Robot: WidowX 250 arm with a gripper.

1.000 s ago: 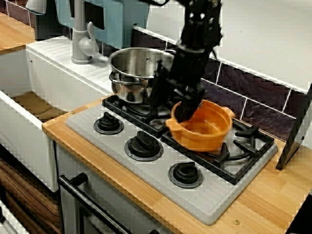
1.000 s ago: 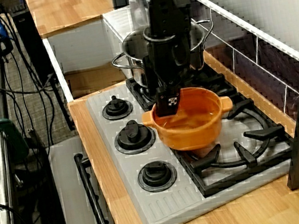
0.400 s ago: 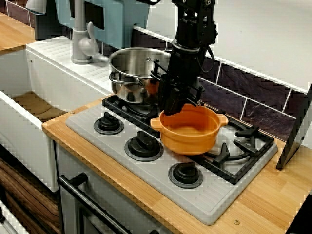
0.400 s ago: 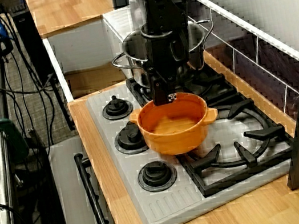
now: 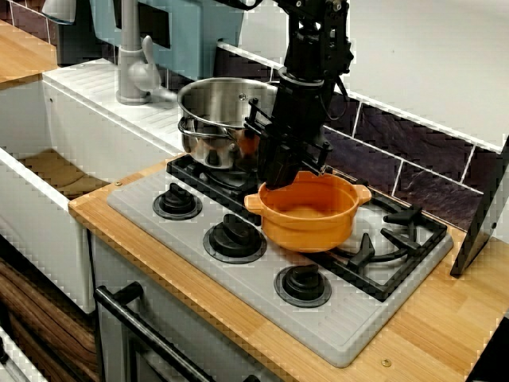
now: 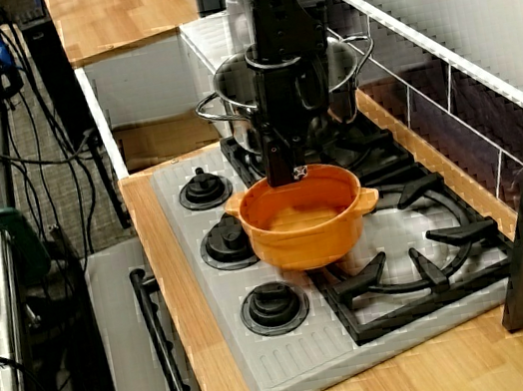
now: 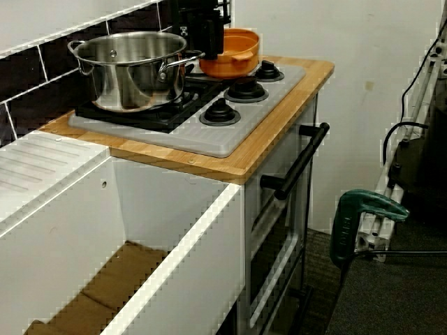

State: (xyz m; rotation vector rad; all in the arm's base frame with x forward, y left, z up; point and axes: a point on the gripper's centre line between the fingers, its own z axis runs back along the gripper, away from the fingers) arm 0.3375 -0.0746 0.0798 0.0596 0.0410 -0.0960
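An orange pot point(image 5: 308, 216) with two small handles sits level over the front edge of the black grate point(image 5: 398, 239), partly above the grey knob strip. My black gripper point(image 5: 278, 171) comes down from above and is shut on the pot's back-left rim. In the high side view the gripper point(image 6: 283, 169) pinches the rim of the orange pot point(image 6: 298, 228), which looks empty. I cannot tell whether the pot's base touches the hob. From the sink side, the gripper point(image 7: 209, 42) half hides the orange pot point(image 7: 237, 59). A steel pot point(image 5: 219, 119) stands just behind the arm on the left burner.
Three black knobs point(image 5: 235, 236) line the hob's front. The steel pot point(image 7: 133, 66) has side handles close to the arm. A grey faucet point(image 5: 131, 64) and a white sink lie to the left. A dark panel point(image 5: 485, 207) leans at the right. An oven handle point(image 7: 300, 160) sticks out below.
The gripper has carried the orange pot from the right burner toward the front left, and the pot went from tilted to level. Over the last half second it barely moved.
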